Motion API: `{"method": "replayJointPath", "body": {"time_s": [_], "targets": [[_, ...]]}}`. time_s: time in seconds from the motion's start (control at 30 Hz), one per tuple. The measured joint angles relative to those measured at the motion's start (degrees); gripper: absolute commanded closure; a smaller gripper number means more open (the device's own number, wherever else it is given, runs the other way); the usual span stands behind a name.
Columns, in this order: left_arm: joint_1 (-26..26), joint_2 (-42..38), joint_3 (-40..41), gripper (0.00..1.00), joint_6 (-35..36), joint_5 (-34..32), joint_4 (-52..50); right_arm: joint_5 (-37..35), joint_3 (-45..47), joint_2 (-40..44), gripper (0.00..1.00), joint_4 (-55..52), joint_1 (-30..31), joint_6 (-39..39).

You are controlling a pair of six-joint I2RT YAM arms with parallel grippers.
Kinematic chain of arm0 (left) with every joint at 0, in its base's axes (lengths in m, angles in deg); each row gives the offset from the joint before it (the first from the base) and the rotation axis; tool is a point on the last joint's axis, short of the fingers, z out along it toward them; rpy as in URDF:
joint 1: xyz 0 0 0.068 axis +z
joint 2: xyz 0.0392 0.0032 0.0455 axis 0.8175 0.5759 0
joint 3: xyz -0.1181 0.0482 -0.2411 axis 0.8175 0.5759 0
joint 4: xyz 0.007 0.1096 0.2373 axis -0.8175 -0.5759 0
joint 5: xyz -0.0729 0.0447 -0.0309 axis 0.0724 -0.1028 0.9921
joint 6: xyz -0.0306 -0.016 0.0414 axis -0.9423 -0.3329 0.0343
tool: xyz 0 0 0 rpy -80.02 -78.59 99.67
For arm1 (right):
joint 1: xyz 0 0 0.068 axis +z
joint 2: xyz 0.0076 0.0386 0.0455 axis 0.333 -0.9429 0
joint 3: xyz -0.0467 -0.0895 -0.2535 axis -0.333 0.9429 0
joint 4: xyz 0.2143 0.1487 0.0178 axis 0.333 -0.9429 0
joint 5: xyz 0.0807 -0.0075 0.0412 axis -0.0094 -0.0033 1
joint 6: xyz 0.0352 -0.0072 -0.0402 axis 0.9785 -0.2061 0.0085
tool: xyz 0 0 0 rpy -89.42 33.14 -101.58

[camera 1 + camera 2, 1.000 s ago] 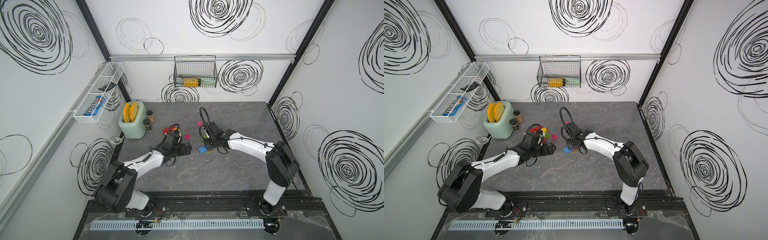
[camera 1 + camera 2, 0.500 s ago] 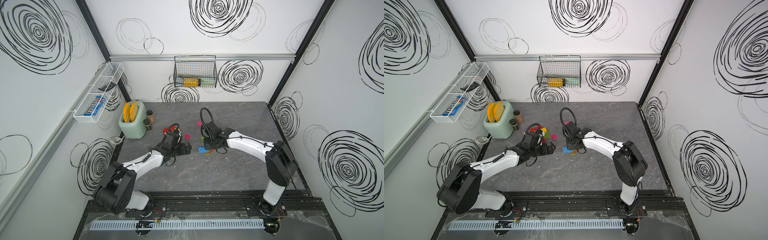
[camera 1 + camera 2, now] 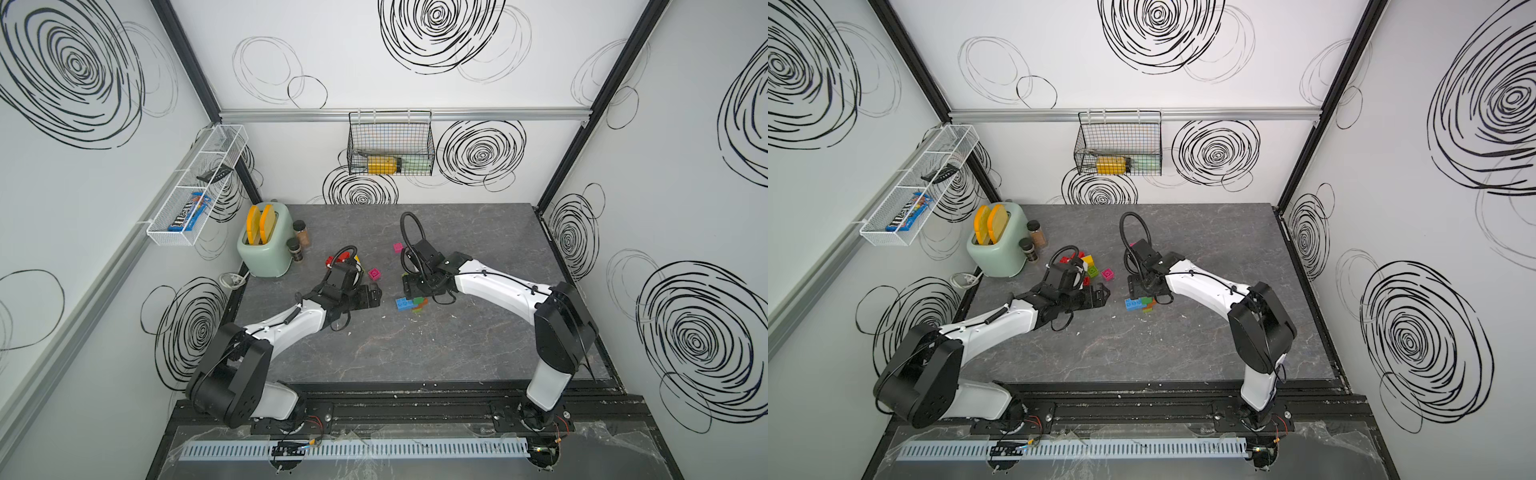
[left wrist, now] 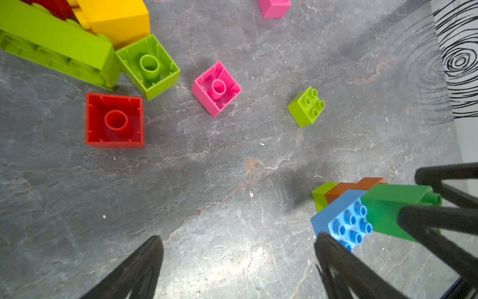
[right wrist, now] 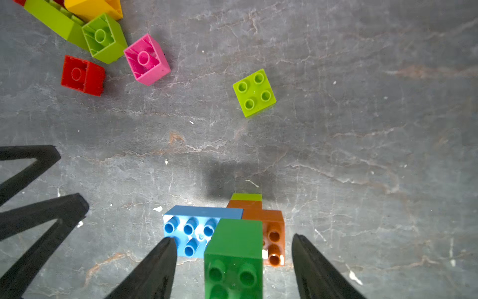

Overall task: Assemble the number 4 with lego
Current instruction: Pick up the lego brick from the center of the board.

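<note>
- Jaws of my right gripper (image 5: 232,238) stand apart around the dark green studded plastic brick (image 5: 234,269), with a gap on each side.
- That brick adjoins a blue oblong plastic brick (image 5: 191,227) and an orange one (image 5: 273,233) on the grey table (image 5: 362,129).
- My left gripper (image 4: 238,235) gapes wide, empty, just beside them.

A joined cluster of bricks (image 3: 409,303) (blue, green, orange) sits on the grey table (image 3: 457,353) just by the right gripper (image 3: 411,290); the left gripper (image 3: 376,296) hovers nearby, a pink brick (image 3: 375,273) behind it
</note>
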Motion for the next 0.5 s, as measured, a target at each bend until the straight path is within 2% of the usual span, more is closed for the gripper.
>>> {"method": "replayJointPath", "body": {"time_s": [0.1,0.23,0.37,0.5], "targets": [[0.15,0.00,-0.04,0.04,0.00,-0.59,-0.07,3.72,0.00,0.42,0.08,3.67,-3.30,-1.84],[0.74,-0.02,-0.11,0.04,-0.04,-1.77,-0.63,7.34,-0.94,-0.96,0.09,7.02,-8.92,-4.26],[1.57,-0.07,-0.70,0.04,-0.46,-3.91,-1.68,10.49,-9.11,-9.49,0.07,7.72,-13.27,-8.63],[2.32,-0.68,-1.05,0.04,-0.92,-5.57,-1.62,10.29,-19.89,-20.17,0.06,7.50,-14.19,-12.44]]}}
